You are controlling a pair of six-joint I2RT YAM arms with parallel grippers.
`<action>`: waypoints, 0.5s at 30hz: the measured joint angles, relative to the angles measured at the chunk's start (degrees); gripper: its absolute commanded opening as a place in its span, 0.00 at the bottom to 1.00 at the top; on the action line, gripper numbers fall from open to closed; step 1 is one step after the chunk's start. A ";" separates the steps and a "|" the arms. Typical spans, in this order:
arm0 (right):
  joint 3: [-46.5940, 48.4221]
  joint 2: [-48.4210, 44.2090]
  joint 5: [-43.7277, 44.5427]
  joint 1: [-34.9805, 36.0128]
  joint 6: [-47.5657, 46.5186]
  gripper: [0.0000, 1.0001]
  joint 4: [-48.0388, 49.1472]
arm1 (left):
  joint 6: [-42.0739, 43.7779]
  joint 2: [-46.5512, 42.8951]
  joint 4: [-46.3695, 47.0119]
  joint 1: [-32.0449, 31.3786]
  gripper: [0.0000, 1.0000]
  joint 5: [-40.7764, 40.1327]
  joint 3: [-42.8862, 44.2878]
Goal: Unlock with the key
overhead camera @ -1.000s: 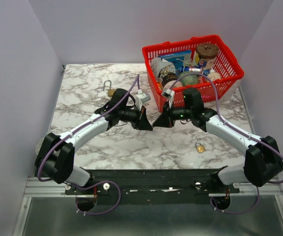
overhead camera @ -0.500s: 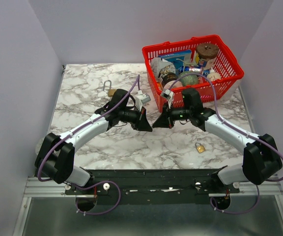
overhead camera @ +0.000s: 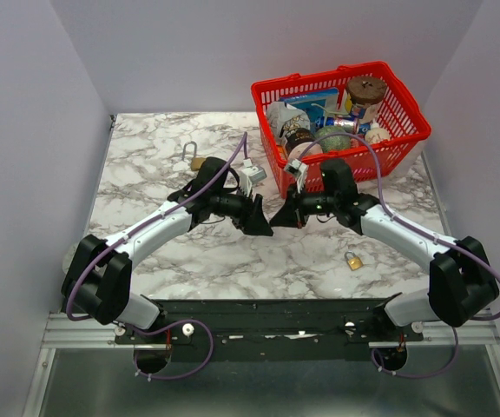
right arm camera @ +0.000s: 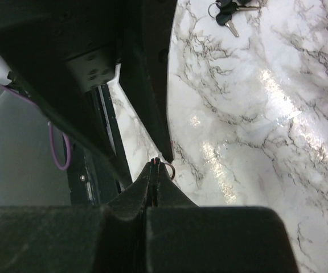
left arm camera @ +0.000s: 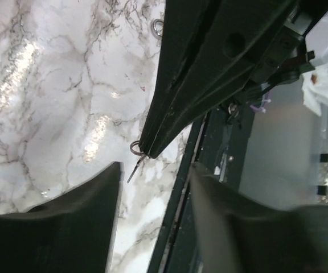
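Observation:
Both grippers meet over the middle of the marble table (overhead camera: 180, 261). My right gripper (overhead camera: 278, 217) (right arm camera: 156, 165) is shut on a small key (left arm camera: 133, 170). The key's thin blade pokes out past the fingertips, and its ring (right arm camera: 170, 170) (left arm camera: 135, 148) hangs beside them. Facing it a short way off, my left gripper (overhead camera: 259, 219) (left arm camera: 155, 169) is open, with nothing between its fingers. A small brass padlock (overhead camera: 352, 260) lies on the table at the near right. A second padlock (overhead camera: 193, 158) with a tall shackle lies at the back left.
A red basket (overhead camera: 406, 104) full of groceries stands at the back right, just behind the right arm. A bunch of keys (right arm camera: 228, 12) lies on the marble beyond the right gripper. White walls close in the left, right and far sides.
My left gripper has opened and let go of the key. The right gripper has closed on it.

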 measured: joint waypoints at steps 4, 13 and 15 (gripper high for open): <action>-0.48 -0.63 2.03 0.00 1.03 0.01 0.07 | 0.50 -0.04 0.00 -0.04 0.79 -0.28 0.00; -1.77 -3.96 4.09 0.00 3.58 0.01 3.19 | 1.07 -3.04 -0.39 -0.07 0.81 -3.96 -0.22; -2.67 -4.74 4.26 0.00 4.57 0.01 4.59 | 0.48 -4.81 0.24 -0.07 0.81 -5.38 -0.94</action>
